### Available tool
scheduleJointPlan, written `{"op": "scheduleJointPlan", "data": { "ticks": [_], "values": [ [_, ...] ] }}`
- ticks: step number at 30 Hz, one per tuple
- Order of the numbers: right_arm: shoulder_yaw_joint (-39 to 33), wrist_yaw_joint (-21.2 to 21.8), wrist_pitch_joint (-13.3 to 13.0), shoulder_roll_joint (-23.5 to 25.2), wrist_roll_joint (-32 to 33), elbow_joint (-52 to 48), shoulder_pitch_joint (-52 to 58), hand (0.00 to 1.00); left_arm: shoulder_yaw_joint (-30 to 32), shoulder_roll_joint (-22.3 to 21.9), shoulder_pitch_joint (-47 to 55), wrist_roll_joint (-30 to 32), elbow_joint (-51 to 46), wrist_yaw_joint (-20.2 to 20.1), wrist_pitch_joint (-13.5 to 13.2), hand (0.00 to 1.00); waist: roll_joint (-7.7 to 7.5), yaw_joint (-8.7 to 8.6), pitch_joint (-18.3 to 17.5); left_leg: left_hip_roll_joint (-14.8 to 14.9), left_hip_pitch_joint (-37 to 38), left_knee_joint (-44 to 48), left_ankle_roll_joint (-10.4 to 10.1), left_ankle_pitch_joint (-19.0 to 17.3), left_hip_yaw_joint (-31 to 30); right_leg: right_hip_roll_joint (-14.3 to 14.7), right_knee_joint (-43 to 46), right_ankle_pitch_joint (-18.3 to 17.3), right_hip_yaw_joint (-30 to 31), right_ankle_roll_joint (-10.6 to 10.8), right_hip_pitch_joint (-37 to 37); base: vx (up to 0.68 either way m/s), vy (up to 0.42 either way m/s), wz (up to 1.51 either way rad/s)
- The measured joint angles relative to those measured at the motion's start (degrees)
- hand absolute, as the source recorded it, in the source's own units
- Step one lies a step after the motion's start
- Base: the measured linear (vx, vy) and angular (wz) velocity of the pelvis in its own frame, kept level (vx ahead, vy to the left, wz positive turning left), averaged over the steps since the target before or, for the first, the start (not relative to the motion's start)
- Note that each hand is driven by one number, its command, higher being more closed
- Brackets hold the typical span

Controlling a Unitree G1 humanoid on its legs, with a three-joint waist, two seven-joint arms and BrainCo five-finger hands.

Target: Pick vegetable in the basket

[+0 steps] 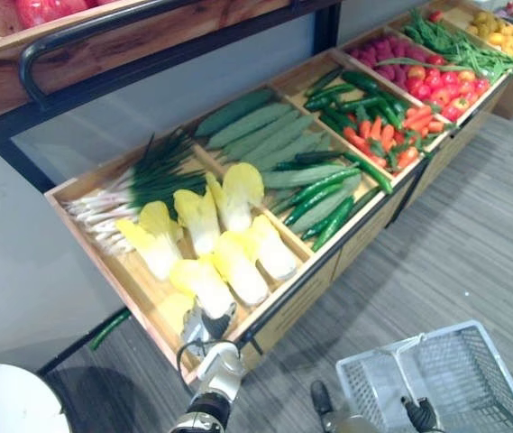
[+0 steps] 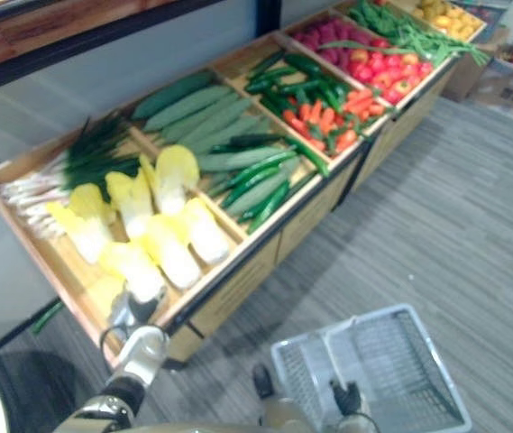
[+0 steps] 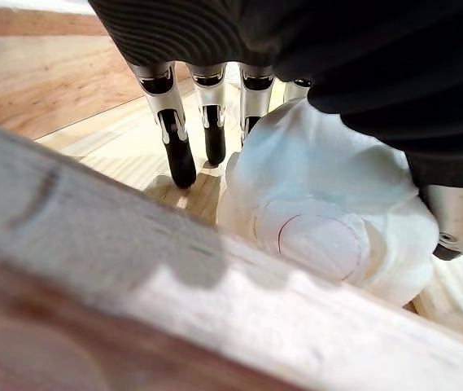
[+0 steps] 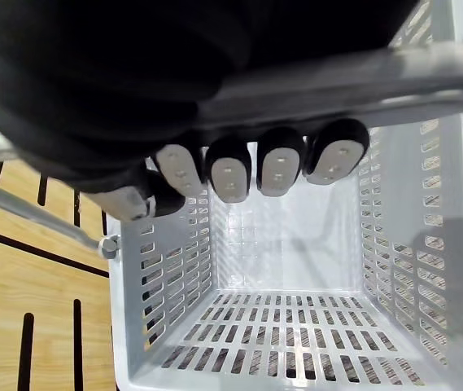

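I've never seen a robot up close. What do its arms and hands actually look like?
The left hand has slim silver fingers ending in dark tips, with a dark ribbed cover over its back and wrist. The right hand matches; its rounded dark fingertips carry pale grey pads. The left arm is silver-grey.

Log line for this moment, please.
left hand open, fingers beside cabbage in crate | right hand shut on basket handle | basket empty

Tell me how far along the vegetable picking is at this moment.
Done: the right hand is curled round the handle of the grey slotted plastic basket, which is empty. In hand: the left hand straddles a pale yellow-leaved cabbage in the wooden crate, fingers straight. Left: grasp, lift, drop in.
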Motion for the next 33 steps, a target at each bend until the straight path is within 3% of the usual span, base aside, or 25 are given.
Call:
{"op": "scheduleJointPlan", "data": {
  "ticks": [7, 12, 19, 22, 33],
  "values": [
    [-0.2, 0.0, 0.0, 0.1, -0.1, 1.2, -0.1, 1.00, 0.1, -0.4, 0.1, -0.9, 0.0, -0.5, -1.4, 1.00, -0.56, -0.32, 0.6, -1.2, 0.4, -1.2, 0.3, 0.0, -2.6, -1.1, -1.1, 0.0, -1.2, 0.0, 2.1, -0.03, 0.002, 0.16],
    [-0.3, 0.1, 0.2, 0.0, -0.1, 3.5, -0.4, 1.00, 1.3, -1.4, 0.3, -5.1, 0.0, -0.9, -5.2, 1.00, -0.34, -0.15, 0.9, -2.2, 2.2, -3.2, 1.4, 0.7, -5.0, -1.9, -1.3, 0.0, -3.3, 0.0, 4.6, 0.00, -0.001, 0.21],
    [-0.8, 1.2, 0.3, 0.1, -0.1, 7.7, -1.0, 1.00, 4.9, -1.8, -0.2, -12.7, 0.0, -5.7, -9.8, 1.00, -0.21, 0.30, 1.0, -2.9, 3.9, -3.8, 2.3, 0.5, -8.6, -2.7, -0.4, 1.0, -5.4, -0.4, 7.4, 0.04, -0.005, 0.22],
    [-0.8, 1.3, 0.8, 0.1, -0.1, 8.4, -1.3, 1.00, 4.9, -2.5, -0.3, -14.4, 0.0, -6.5, -10.6, 1.00, -0.06, 1.29, 1.2, -3.1, 4.6, -3.8, 2.4, 0.3, -10.2, -2.6, -0.4, 1.1, -5.8, -0.6, 8.3, 0.06, -0.002, 0.09],
    [-2.5, 2.1, 1.7, 0.5, 0.0, 10.0, -1.6, 1.00, -2.0, -1.3, -0.8, -16.8, 0.0, -11.4, -12.1, 1.00, -0.32, 1.76, 2.2, -3.3, 4.4, -3.8, 2.5, 0.1, -15.1, -3.6, -0.7, 0.5, -9.9, -0.9, 10.0, -0.02, -0.014, 0.18]
  ]
}}
